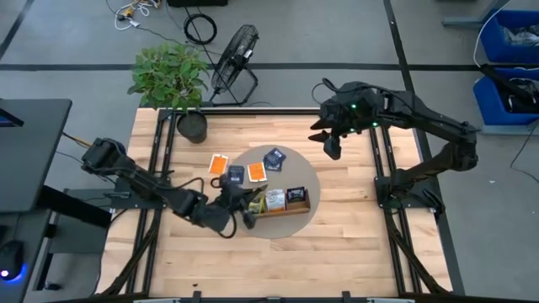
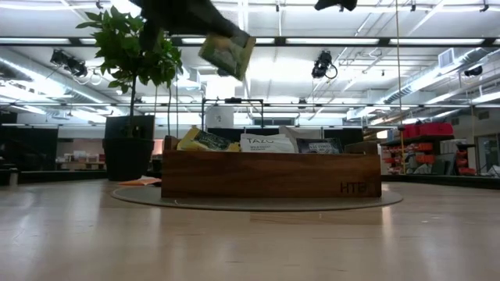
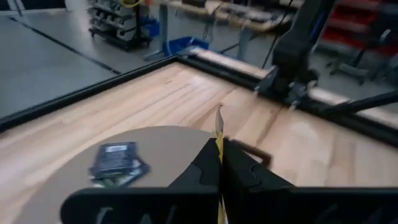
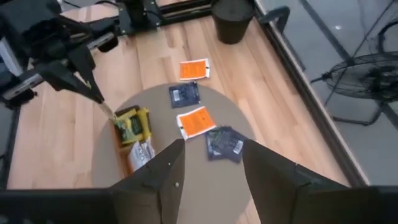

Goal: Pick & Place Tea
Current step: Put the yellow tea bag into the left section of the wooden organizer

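Note:
My left gripper (image 1: 242, 202) is shut on a yellow-green tea packet (image 2: 226, 53) that hangs in the air above the left end of the brown wooden tray (image 2: 269, 173). The tray stands on a round grey mat (image 1: 307, 168) and holds several packets on edge (image 2: 266, 143). Loose on the mat lie one orange packet (image 4: 194, 68) (image 4: 196, 121) and dark blue ones (image 4: 185, 93) (image 4: 224, 142); another orange packet lies on the wood left of the mat. My right gripper (image 4: 211, 168) hovers open and empty high over the table's far right part. My left gripper pinches the tea packet between its two shut fingers (image 3: 205, 168); the packet shows edge-on, its free edge (image 3: 218, 124) reaching past the fingertips. The fingers come from the table's left, slanting slightly down. The packet is tilted and lifted clear of the tray.
A potted plant (image 1: 173, 80) stands at the table's far left corner, with a black fan (image 1: 234, 52) on the floor behind it. Black frame rails (image 1: 160, 160) run along the table's sides. Bare wood (image 1: 337, 252) lies in front of the mat.

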Robot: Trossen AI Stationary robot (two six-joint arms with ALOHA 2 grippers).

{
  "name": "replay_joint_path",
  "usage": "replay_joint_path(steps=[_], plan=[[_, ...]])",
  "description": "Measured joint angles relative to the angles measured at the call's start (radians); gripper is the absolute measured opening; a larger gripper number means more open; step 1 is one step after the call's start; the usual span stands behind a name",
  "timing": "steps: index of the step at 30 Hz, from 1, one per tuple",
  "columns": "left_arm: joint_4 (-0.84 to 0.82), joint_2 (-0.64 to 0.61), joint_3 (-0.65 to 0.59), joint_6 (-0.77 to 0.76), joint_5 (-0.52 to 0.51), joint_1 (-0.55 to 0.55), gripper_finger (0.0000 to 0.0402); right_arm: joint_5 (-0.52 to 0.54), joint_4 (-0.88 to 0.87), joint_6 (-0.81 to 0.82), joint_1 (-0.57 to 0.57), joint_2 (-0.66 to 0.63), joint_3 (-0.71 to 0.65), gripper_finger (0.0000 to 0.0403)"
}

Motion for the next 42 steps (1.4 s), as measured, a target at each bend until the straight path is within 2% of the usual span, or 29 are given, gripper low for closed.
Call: replay_joint_path(steps=[3,6,11,16,23,27,30,35,42], plan=[[0.167,-0.001,-0.054,0.015,-0.012,-0.021,0.0001,-0.095,0.028,0.002,0.002,0.028,0.000,0.0168],[0.319,0.000,-0.089,0.115,-0.016,-0.029,0.0001,-0.228,0.052,-0.031,0.026,0.062,0.000,0.0168],[0.392,0.000,-0.091,0.212,-0.008,-0.029,0.0002,-0.338,0.101,-0.077,0.079,0.139,0.000,0.0168],[0.478,0.000,-0.091,0.274,-0.004,-0.024,0.0002,-0.345,0.169,-0.079,0.123,0.198,0.000,0.0168],[0.727,0.000,-0.090,0.554,0.002,-0.022,0.0002,-0.352,0.265,-0.017,0.138,0.198,0.000,0.0168],[0.731,0.000,-0.090,0.626,0.045,-0.022,0.0002,-0.351,0.278,-0.001,0.148,0.197,0.000,0.0168],[0.655,0.000,-0.093,0.580,0.055,-0.035,0.0002,-0.351,0.277,0.000,0.155,0.197,0.000,0.0168],[0.635,0.000,-0.195,0.335,0.031,-0.056,0.0002,-0.342,0.256,0.000,0.154,0.196,0.000,0.0168],[0.658,0.005,-0.322,0.231,0.037,-0.061,0.0002,-0.340,0.255,-0.001,0.154,0.196,0.000,0.0168]])
